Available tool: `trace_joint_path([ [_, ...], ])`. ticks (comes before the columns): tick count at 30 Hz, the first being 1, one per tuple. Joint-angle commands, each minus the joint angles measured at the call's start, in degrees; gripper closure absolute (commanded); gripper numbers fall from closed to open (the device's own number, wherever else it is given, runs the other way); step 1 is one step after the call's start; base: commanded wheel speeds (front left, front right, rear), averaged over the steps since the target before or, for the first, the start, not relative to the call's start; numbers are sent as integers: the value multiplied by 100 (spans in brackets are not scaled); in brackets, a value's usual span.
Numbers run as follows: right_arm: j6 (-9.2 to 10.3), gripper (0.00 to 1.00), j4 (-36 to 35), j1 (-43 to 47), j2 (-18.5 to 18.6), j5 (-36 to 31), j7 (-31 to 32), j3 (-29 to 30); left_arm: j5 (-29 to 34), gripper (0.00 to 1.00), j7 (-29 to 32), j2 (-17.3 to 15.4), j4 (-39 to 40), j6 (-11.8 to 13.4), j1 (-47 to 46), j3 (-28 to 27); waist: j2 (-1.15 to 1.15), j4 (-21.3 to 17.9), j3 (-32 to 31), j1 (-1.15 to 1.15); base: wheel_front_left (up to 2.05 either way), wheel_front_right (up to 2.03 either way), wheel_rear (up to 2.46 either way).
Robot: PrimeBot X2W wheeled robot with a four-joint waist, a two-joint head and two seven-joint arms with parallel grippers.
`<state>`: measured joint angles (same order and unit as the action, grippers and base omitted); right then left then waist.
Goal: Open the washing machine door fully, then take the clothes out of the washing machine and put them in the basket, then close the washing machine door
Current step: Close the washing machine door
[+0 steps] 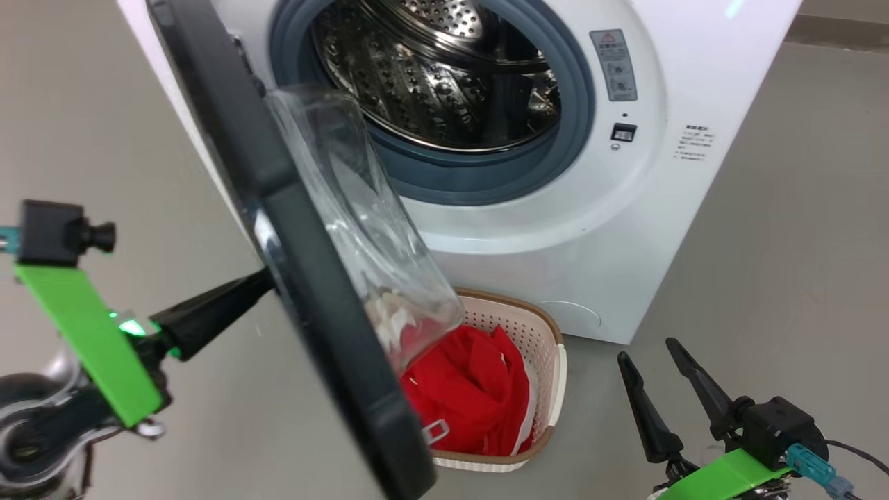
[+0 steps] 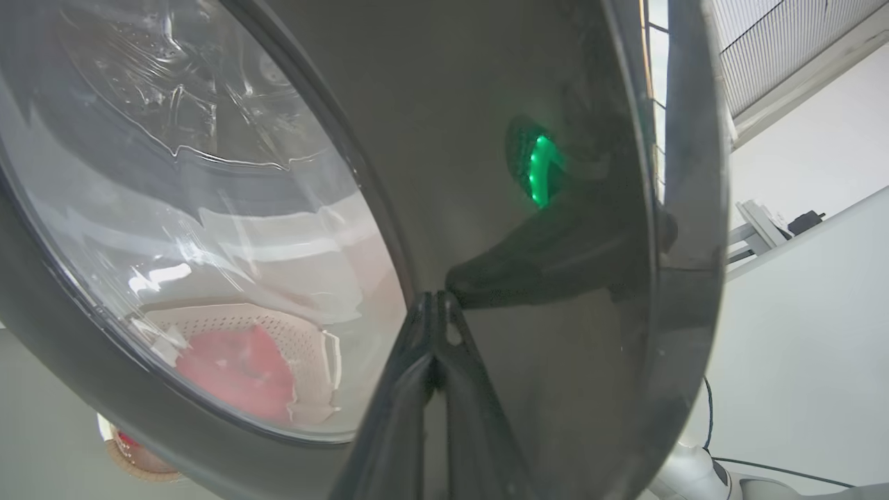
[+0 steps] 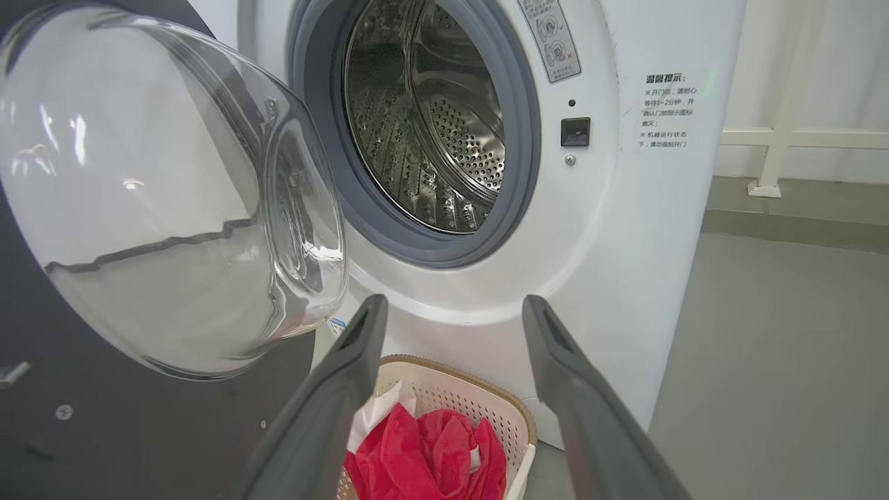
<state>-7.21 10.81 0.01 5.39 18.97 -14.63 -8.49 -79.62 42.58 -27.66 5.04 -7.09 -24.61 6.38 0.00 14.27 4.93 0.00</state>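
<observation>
The washing machine point(image 1: 611, 208) stands ahead with its steel drum point(image 3: 430, 118) bare. The washing machine door point(image 1: 305, 278) hangs half open, edge-on to the head view, its glass bowl point(image 3: 173, 194) bulging toward the drum. My left gripper point(image 1: 257, 283) is shut, and its tips point(image 2: 434, 300) press on the outer glossy black rim point(image 2: 528, 347) of the door. Below the opening sits the basket point(image 1: 538, 344) point(image 3: 472, 403) holding the red and white clothes point(image 1: 472, 389) point(image 3: 430, 451). My right gripper point(image 1: 647, 351) point(image 3: 455, 305) is open, holds nothing, and hovers right of the basket.
Grey floor point(image 1: 778, 264) stretches right of the machine and left of the door. A white rail point(image 3: 771, 139) runs along the wall behind the machine. The door latch slot point(image 1: 623, 132) sits right of the grey gasket point(image 1: 486, 184).
</observation>
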Motion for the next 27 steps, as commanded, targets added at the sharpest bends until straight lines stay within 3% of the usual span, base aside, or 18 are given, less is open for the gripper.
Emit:
trace_joint_path([
  [1,-28,0,-162,-102,18,-67,-37,-111,41,100,-122,-125,124,-39,-356,-134,0,-76,23,0,0,0,0],
  [13,-28,0,-250,-125,-50,-124,-37,113,574,100,-1566,338,-313,-39,-841,933,0,-380,202,0,0,0,0],
  [27,-28,0,-348,-242,-70,-219,-37,322,1340,100,-3130,559,-1458,-40,-1695,1951,0,-614,495,0,0,0,0],
])
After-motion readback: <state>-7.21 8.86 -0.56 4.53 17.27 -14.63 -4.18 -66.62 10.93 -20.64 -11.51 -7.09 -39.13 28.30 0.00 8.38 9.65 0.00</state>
